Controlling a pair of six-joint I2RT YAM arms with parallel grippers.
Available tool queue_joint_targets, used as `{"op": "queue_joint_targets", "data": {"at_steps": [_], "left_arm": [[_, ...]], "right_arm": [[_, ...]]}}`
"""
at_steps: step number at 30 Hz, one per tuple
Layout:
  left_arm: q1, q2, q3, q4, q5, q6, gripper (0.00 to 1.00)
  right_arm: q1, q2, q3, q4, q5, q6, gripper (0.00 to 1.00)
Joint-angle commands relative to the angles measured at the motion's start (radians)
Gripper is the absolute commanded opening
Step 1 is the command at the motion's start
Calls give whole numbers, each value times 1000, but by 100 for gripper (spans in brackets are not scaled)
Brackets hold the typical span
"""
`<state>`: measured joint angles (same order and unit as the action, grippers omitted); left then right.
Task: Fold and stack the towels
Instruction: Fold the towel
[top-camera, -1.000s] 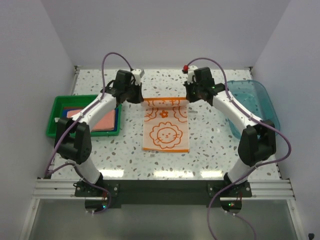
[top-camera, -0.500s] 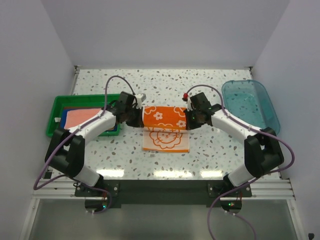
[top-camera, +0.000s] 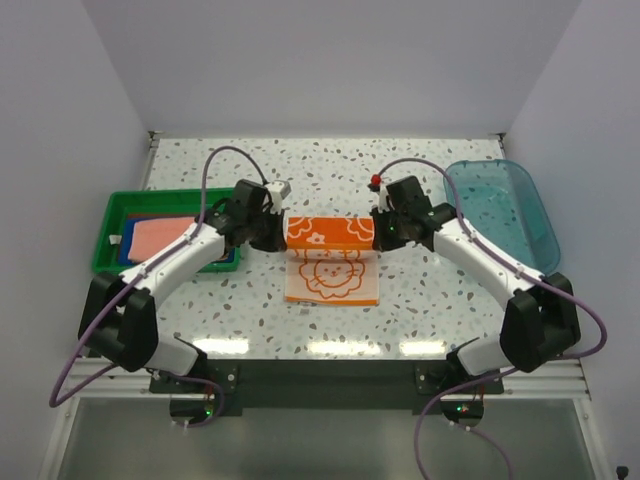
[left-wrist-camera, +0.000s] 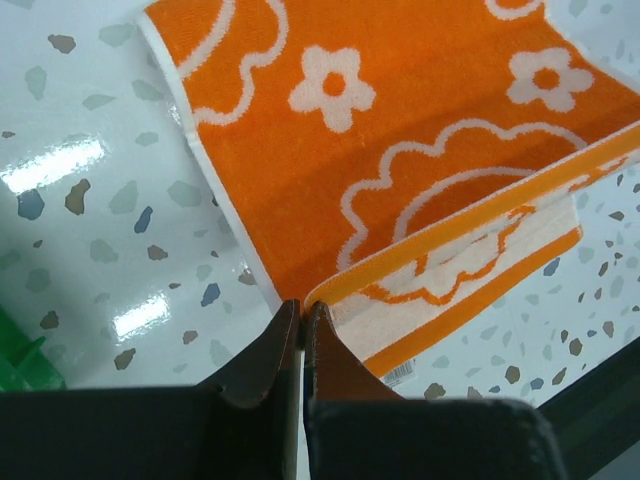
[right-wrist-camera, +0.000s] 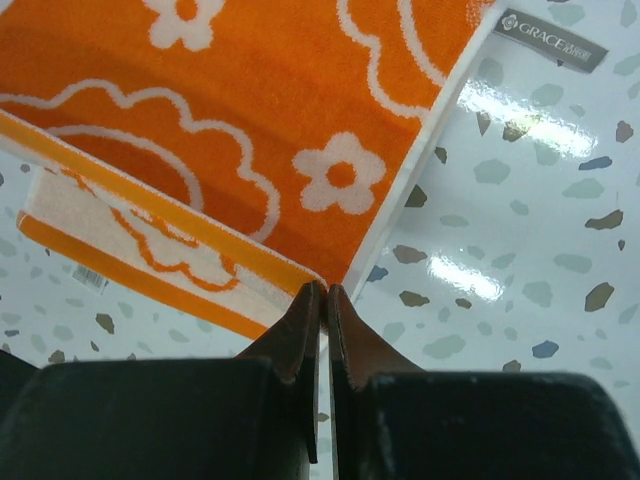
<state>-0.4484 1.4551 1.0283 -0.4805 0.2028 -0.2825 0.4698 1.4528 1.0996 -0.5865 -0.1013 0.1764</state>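
Observation:
The orange towel (top-camera: 328, 232) with white flower outlines lies mid-table, its far part lifted and folded toward me, orange side up. Its white lion-print side (top-camera: 332, 282) lies flat below. My left gripper (top-camera: 277, 233) is shut on the folded edge's left corner, seen in the left wrist view (left-wrist-camera: 302, 306). My right gripper (top-camera: 378, 232) is shut on the right corner, seen in the right wrist view (right-wrist-camera: 325, 289). The towel fills only part of both wrist views (left-wrist-camera: 400, 130) (right-wrist-camera: 230, 120). A pink towel (top-camera: 160, 236) lies on a royal blue towel (top-camera: 133, 252) in the tray. A strip of a rust-brown towel shows behind the pink one.
The green plastic tray (top-camera: 110, 215) stands at the left, close behind my left arm. The clear blue plastic tub (top-camera: 500, 205) stands at the right edge. Speckled table surface surrounds the orange towel.
Both grippers have carried the towel's far edge toward me, from the back to over its middle, turning the orange side up. In the last half second they kept moving.

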Motion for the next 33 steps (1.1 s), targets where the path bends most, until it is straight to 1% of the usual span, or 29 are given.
{"op": "queue_joint_targets", "data": {"at_steps": [1, 3, 4, 8, 12, 17, 20, 23, 26, 29, 33], "left_arm": [[-33, -48, -37, -30, -14, -29, 0], [-53, -48, -68, -6, -17, -44, 0], [-58, -45, -103, 18, -17, -50, 0], [-67, -10, -165, 66, -22, -70, 0], [-98, 8, -195, 91, -20, -86, 0], [-102, 28, -226, 117, -14, -96, 0], [-102, 39, -208, 102, -34, -96, 0], [-102, 28, -143, 43, -66, -87, 0], [-104, -13, -70, -19, -114, -75, 0], [-104, -59, -33, -49, -114, -72, 0], [-107, -88, -53, -52, -63, -93, 0]], "right_arm": [[9, -40, -24, -62, -9, 17, 0], [13, -43, -66, -53, -11, 32, 0], [16, -43, -82, -29, -11, 43, 0], [18, -13, -164, 37, 9, 61, 0], [18, 17, -185, 57, 20, 71, 0], [18, 37, -204, 88, 20, 80, 0], [18, 46, -184, 86, 34, 78, 0], [18, 34, -127, 48, 46, 66, 0], [20, -12, -66, -16, 64, 41, 0], [18, -58, -30, -75, 61, 21, 0], [18, -89, -43, -110, 25, 26, 0]]}}
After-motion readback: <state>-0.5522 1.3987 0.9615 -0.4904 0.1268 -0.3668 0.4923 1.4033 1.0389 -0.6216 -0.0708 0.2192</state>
